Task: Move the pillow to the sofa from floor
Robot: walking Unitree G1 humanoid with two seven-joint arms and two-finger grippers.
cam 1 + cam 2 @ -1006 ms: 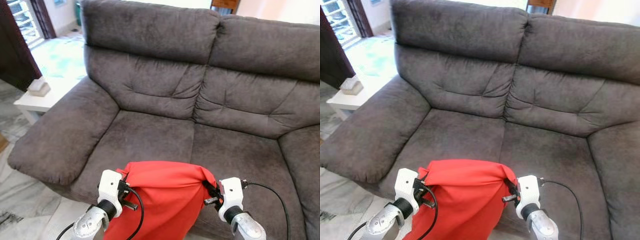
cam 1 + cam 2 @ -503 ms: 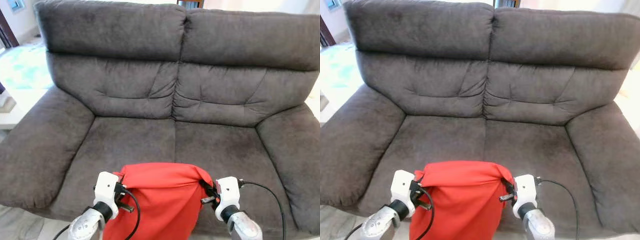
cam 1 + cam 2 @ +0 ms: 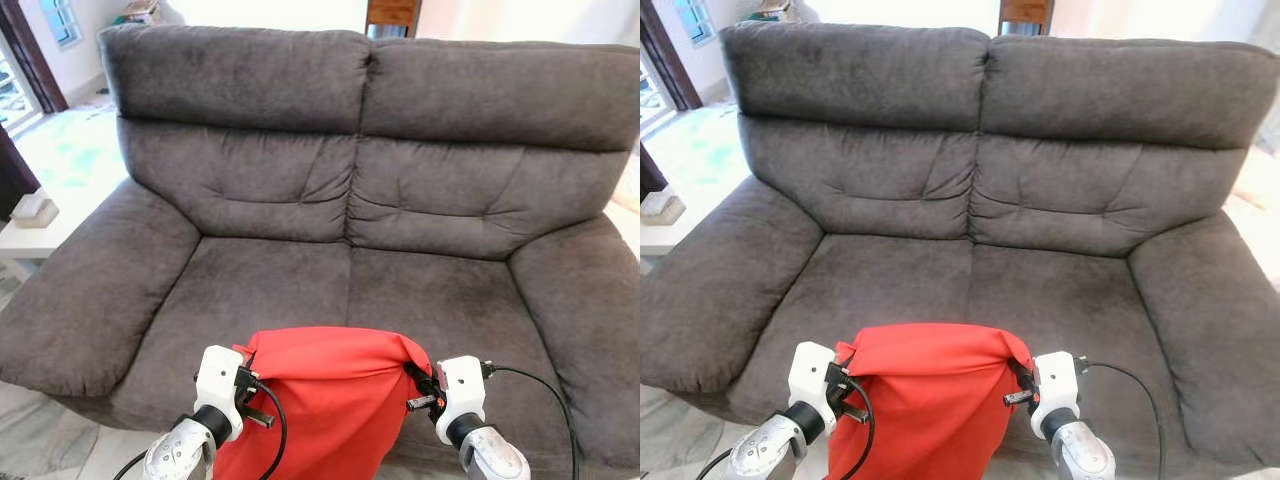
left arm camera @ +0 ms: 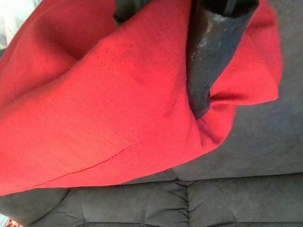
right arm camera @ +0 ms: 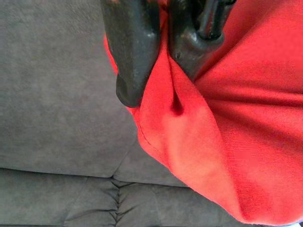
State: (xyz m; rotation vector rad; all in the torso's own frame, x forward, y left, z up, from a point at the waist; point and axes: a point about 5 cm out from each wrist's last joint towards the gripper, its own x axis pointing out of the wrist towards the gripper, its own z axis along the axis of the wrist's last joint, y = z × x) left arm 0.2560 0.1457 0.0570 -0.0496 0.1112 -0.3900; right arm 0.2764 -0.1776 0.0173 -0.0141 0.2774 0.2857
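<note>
Red pillow (image 3: 325, 400) held up in front of grey sofa (image 3: 300, 180), over near edge of seat. Left gripper (image 3: 243, 378) pinches pillow's left top corner, right gripper (image 3: 418, 388) pinches right top corner, fingers (image 5: 135, 52) clamped on fabric. White side table (image 3: 25, 235) far left.

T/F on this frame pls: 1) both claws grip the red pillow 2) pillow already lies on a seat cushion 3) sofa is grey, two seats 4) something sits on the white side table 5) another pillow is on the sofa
1) True: left claw and right claw each pinch the red pillow.
2) False: it hangs at the sofa's front edge.
3) True.
4) True: a small pale object on the white side table.
5) False: cushions are bare.
</note>
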